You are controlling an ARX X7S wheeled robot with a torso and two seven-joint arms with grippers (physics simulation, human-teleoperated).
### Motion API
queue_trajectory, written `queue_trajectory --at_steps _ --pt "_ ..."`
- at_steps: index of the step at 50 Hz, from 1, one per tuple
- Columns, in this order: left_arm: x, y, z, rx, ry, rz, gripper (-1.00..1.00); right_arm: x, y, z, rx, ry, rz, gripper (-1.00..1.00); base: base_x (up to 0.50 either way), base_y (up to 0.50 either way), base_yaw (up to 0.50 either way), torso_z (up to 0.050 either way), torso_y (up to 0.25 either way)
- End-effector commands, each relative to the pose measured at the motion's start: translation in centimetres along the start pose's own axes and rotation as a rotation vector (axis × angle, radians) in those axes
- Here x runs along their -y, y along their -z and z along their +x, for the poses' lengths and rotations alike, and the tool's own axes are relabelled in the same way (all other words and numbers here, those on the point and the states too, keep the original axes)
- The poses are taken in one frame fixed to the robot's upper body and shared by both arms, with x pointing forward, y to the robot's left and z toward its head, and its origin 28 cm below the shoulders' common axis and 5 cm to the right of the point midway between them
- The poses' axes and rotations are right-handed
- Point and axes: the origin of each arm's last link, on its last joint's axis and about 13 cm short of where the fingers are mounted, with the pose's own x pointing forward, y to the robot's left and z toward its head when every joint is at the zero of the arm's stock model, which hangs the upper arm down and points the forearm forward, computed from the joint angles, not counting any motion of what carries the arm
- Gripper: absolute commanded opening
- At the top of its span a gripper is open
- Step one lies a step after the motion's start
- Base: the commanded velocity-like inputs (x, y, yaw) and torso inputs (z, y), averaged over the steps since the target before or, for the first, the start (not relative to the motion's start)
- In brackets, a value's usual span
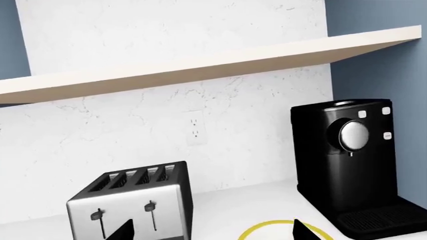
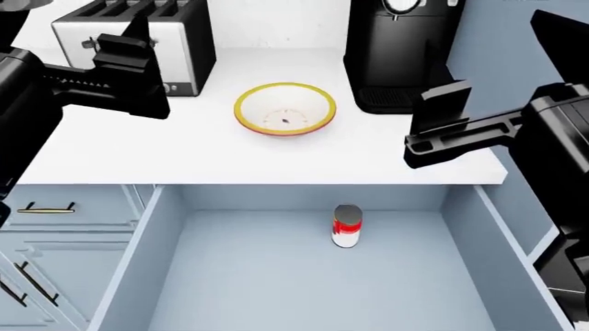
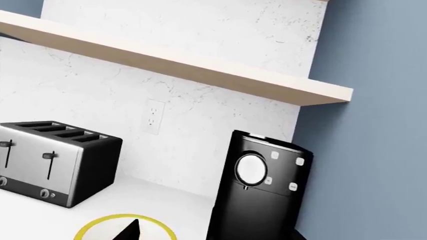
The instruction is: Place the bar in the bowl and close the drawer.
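The bowl (image 2: 285,109), yellow-rimmed with a white speckled inside, sits on the white counter between the toaster and the coffee machine; its rim (image 1: 267,229) also shows in the left wrist view, and the rim (image 3: 100,224) in the right wrist view. The drawer (image 2: 138,255) stands pulled out wide below the counter edge. The bar is in the drawer. My left gripper (image 2: 134,69) (image 1: 213,232) hovers open over the counter's left part. My right gripper (image 2: 442,124) (image 3: 210,234) hovers open near the coffee machine. Neither holds anything.
The red-and-white bar (image 2: 346,225) stands upright in the drawer near its back wall. A steel toaster (image 2: 184,34) and a black coffee machine (image 2: 396,48) stand at the counter's back. A wall shelf (image 1: 200,65) runs above. Lower cabinet fronts with a brass handle (image 2: 44,207) are at the left.
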Motion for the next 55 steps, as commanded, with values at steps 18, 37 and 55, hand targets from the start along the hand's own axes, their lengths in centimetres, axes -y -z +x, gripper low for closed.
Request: queue_trajectory --at_steps 18,37,55 --pt "0.2 0.6 0.5 -0.012 0.015 0.001 1.00 1.1 -4.4 2.0 -0.259 -0.204 -0.171 1.00 0.00 0.00 0.00 0.000 0.000" --pt "0.3 0.7 0.6 -0.035 0.023 0.027 1.00 2.6 -5.4 5.5 -0.542 -0.417 -0.316 1.00 0.00 0.00 0.00 0.000 0.000" --pt "0.6 0.7 0.7 -0.061 0.035 0.034 1.00 2.4 -4.7 6.3 -0.788 -0.737 -0.326 1.00 0.00 0.00 0.00 0.000 0.000"
